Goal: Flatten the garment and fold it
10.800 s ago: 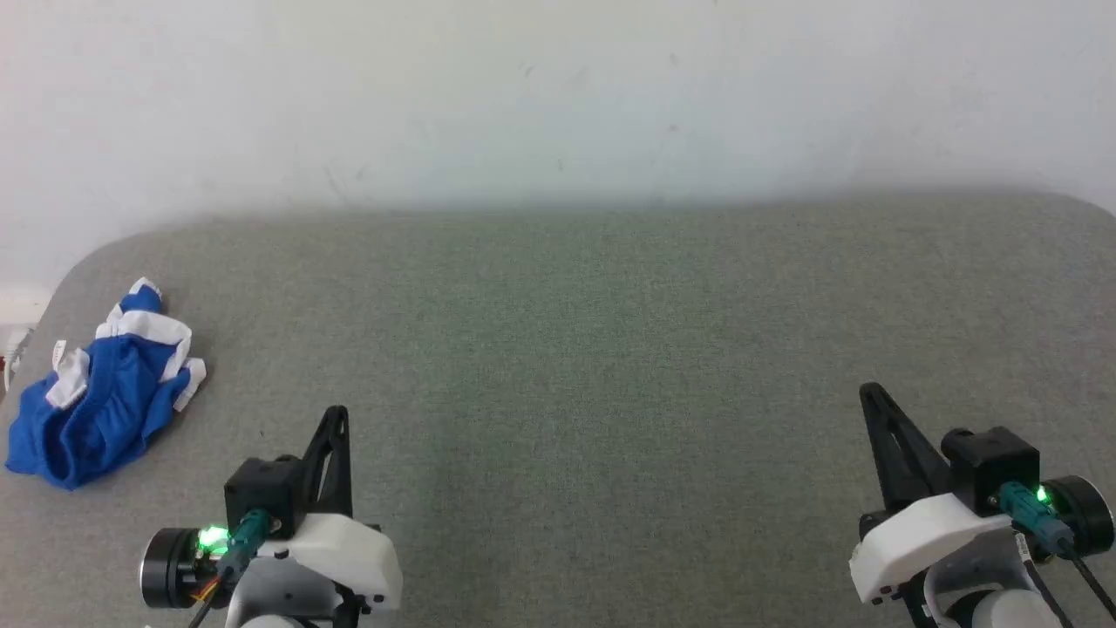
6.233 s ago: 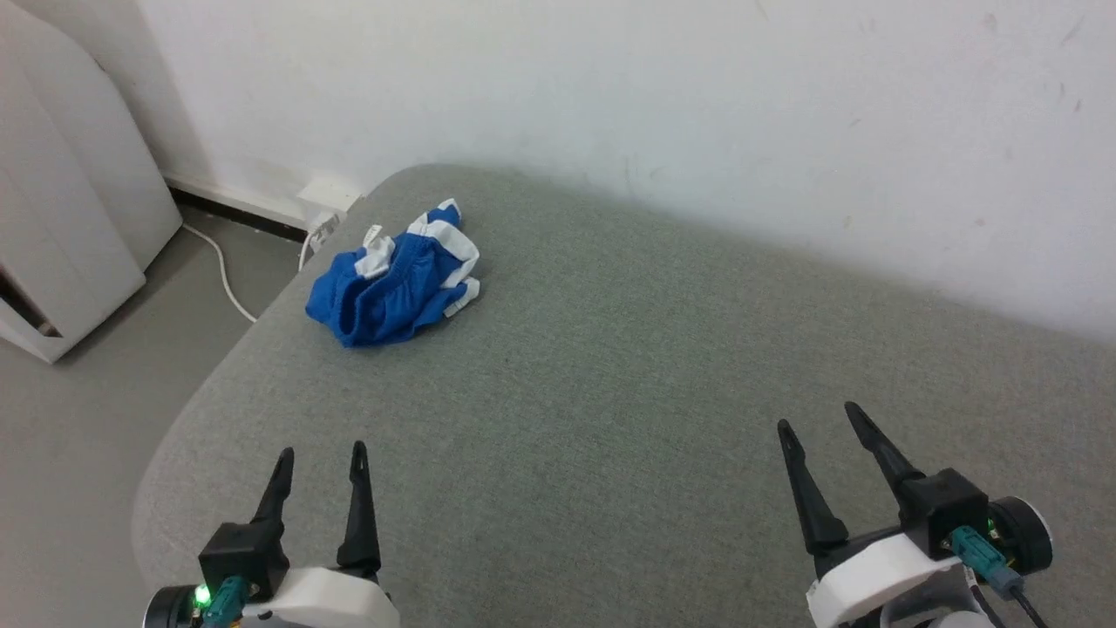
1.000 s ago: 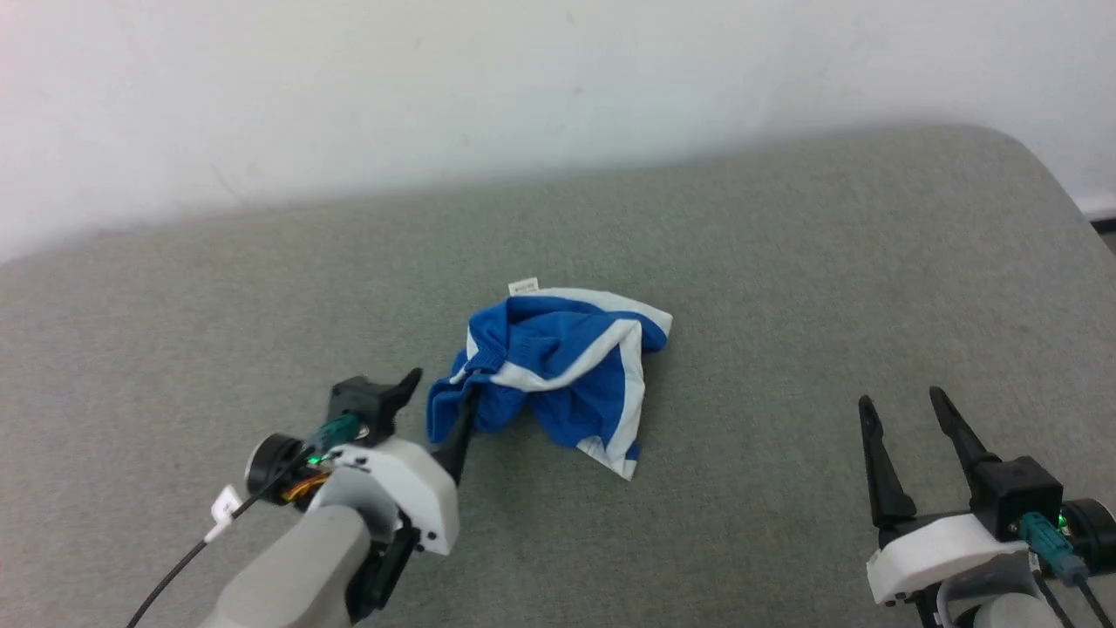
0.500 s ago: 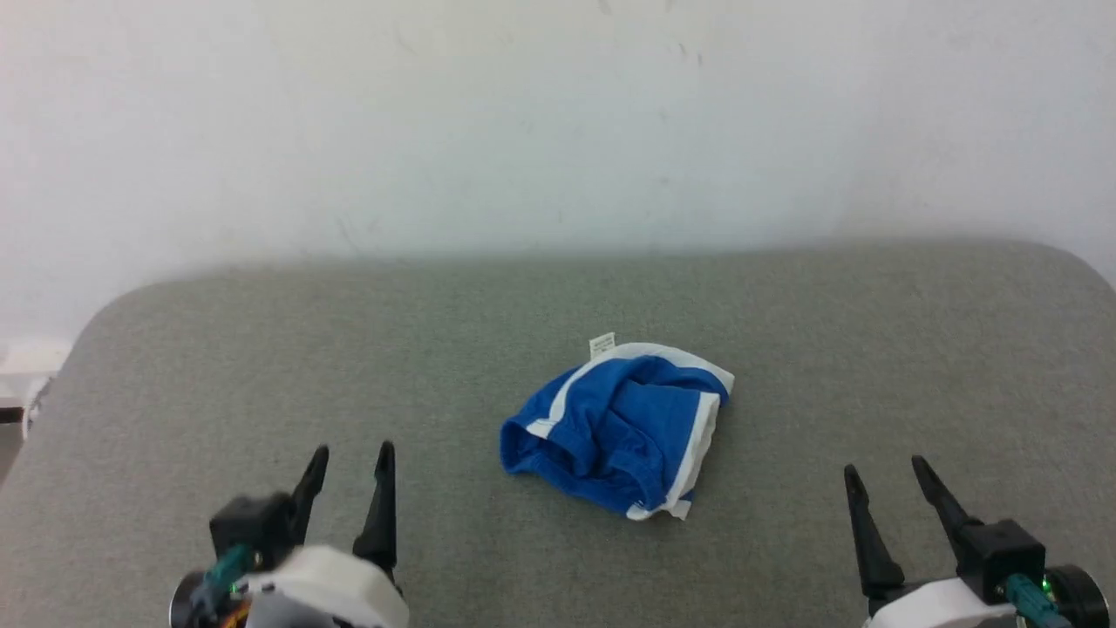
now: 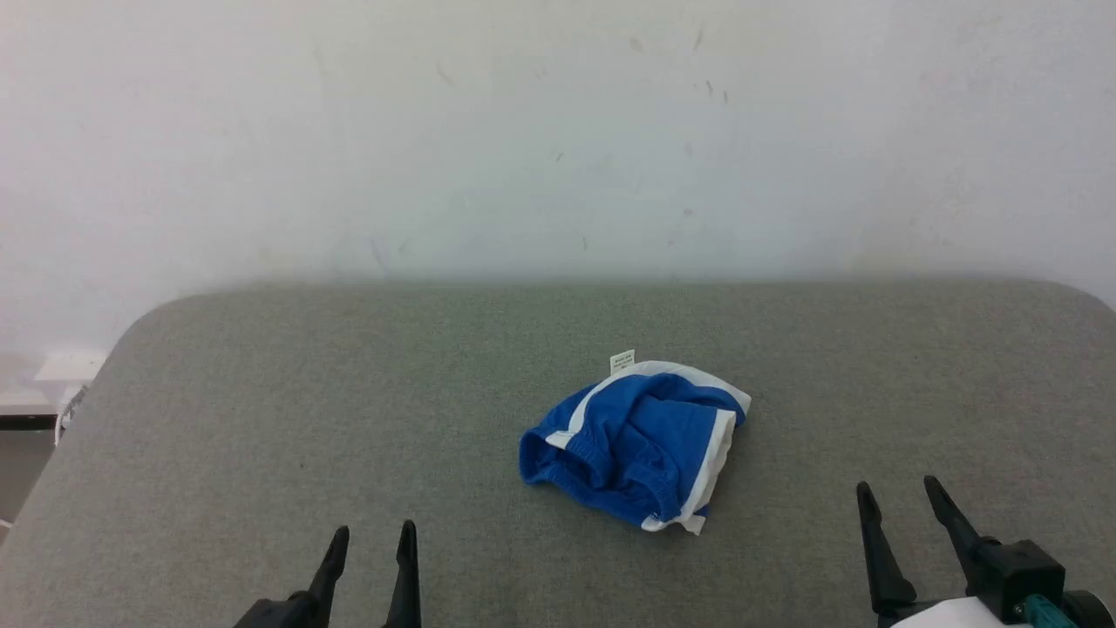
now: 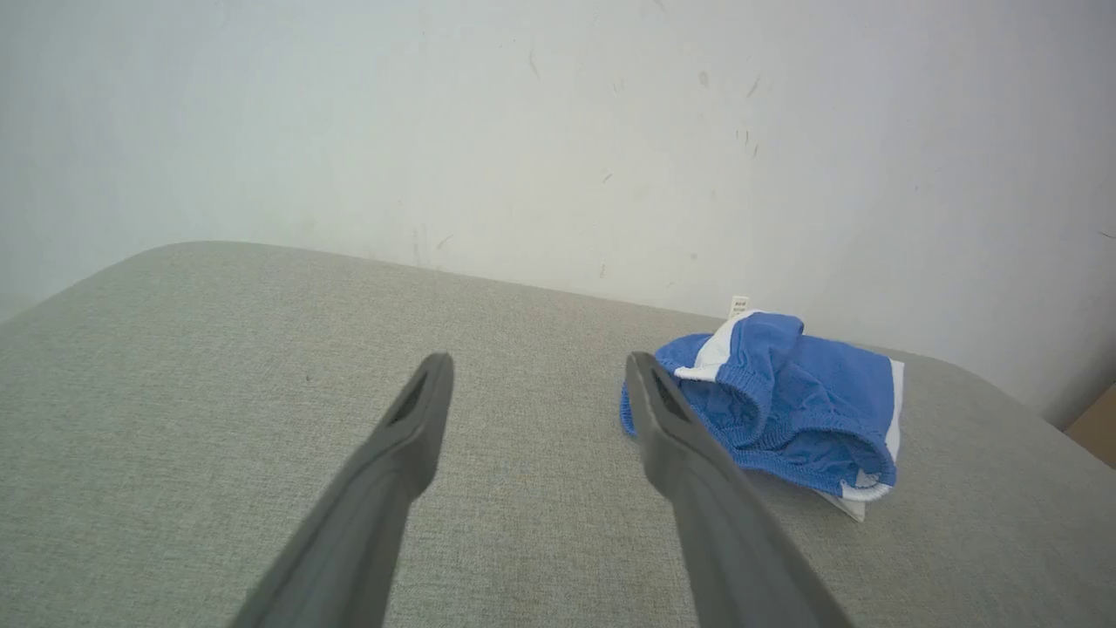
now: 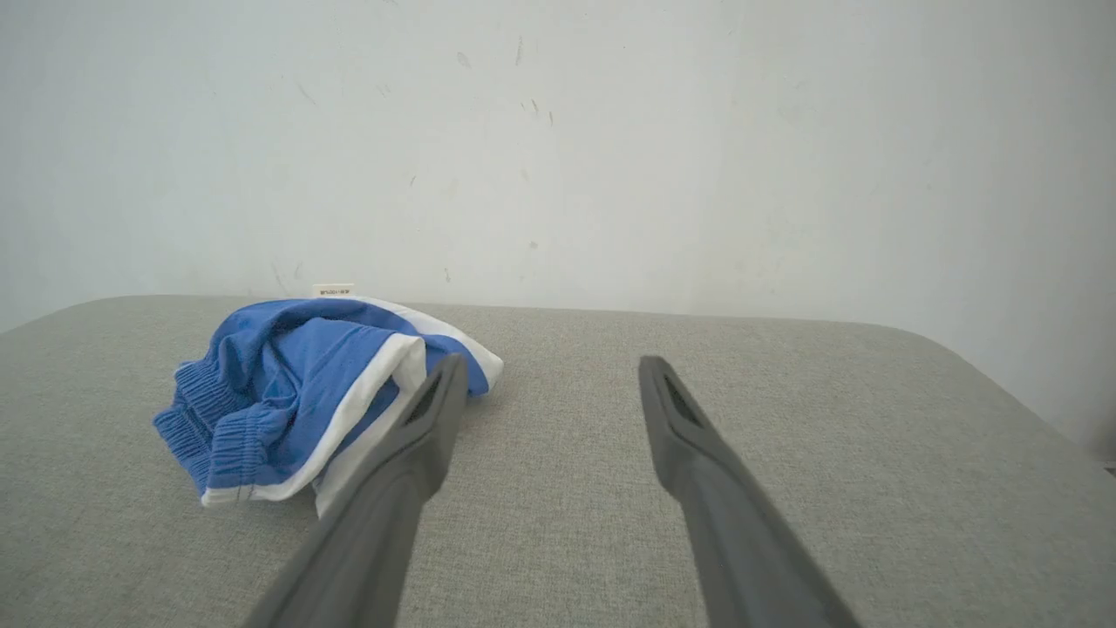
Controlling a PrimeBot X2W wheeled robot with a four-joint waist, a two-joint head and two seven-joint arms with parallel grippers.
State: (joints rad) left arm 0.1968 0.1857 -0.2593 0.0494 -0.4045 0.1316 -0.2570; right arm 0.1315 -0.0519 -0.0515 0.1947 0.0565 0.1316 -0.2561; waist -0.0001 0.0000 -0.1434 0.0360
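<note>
Shorts of royal blue, the garment (image 5: 632, 445), lie crumpled in a loose heap a little right of centre on the grey fabric-covered tabletop (image 5: 261, 392). White trim bands fold over the heap's top and right edge, the gathered waistband faces the near left, and a small white label (image 5: 622, 361) stands up on the side toward the pale wall (image 5: 523, 131). At the near edge the left gripper (image 5: 373, 529) and the right gripper (image 5: 897, 484) hang with fingers parted, holding nothing. Both are clear of the cloth, which lies between them.
</note>
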